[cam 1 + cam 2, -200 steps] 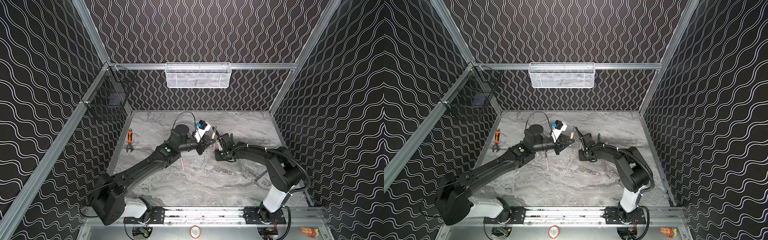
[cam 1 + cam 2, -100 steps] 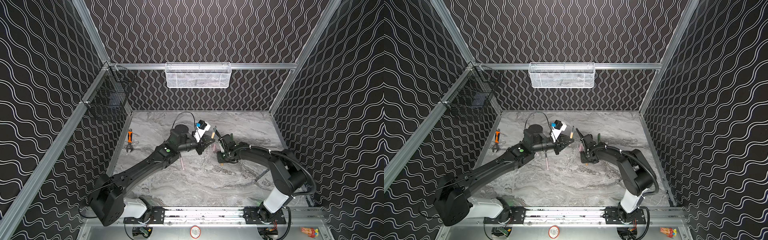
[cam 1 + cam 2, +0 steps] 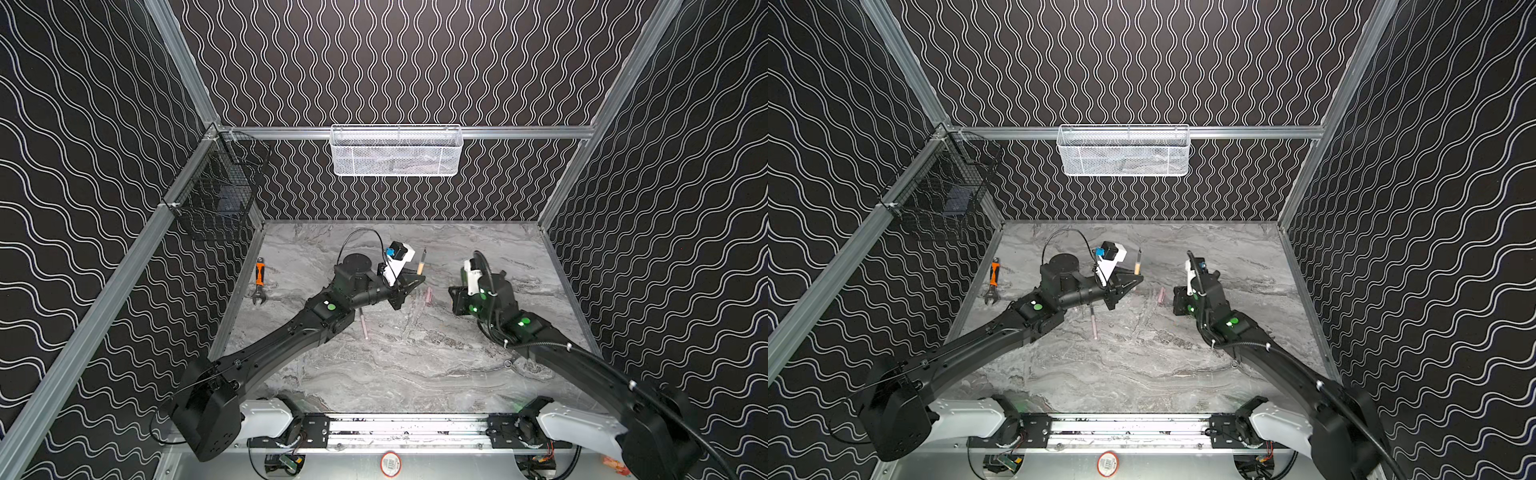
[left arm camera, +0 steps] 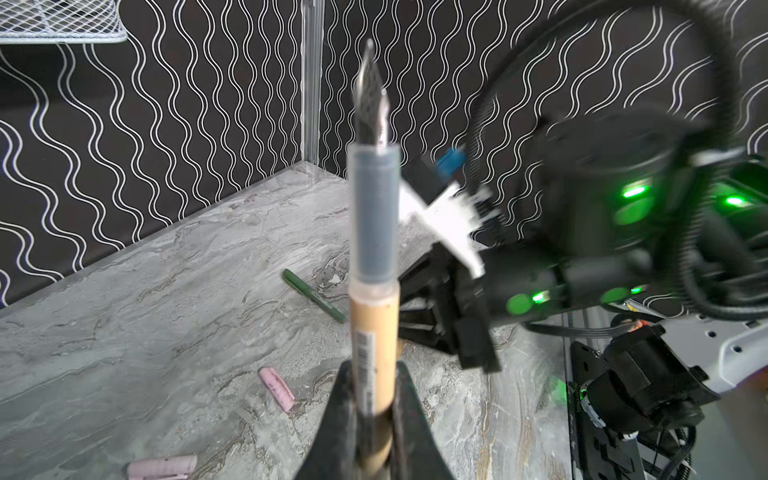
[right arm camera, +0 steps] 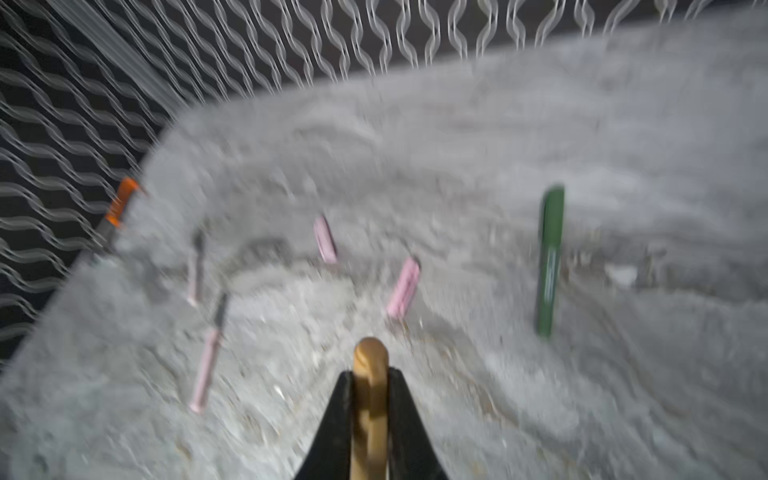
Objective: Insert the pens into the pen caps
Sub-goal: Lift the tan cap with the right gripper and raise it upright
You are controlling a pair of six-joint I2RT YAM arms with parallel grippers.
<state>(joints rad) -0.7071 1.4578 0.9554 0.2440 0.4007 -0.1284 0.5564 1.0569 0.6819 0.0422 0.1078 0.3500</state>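
The gold-tan pen [image 4: 374, 332] is clamped, tip up, in the left gripper [image 4: 374, 399], above the middle of the table [image 3: 415, 374]. The gold-tan cap [image 5: 370, 361] is pinched in the right gripper [image 5: 370, 386]. Two pink pens [image 5: 206, 365] and two pink caps [image 5: 403, 286] are seen flat on it.

Gold-tan pen [image 4: 374, 332] (grey-tipped), pale pink cap [image 4: 276, 388], dark green pen [image 4: 313, 295], grey marbled table [image 4: 124, 332], black wavy-lined walls [image 3: 374, 62].

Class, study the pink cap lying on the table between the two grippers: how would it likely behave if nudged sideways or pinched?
The pink cap is a short round tube lying on its side on the smooth table, so a sideways nudge would probably roll it. It looks small, so it is likely light and easy to skid.
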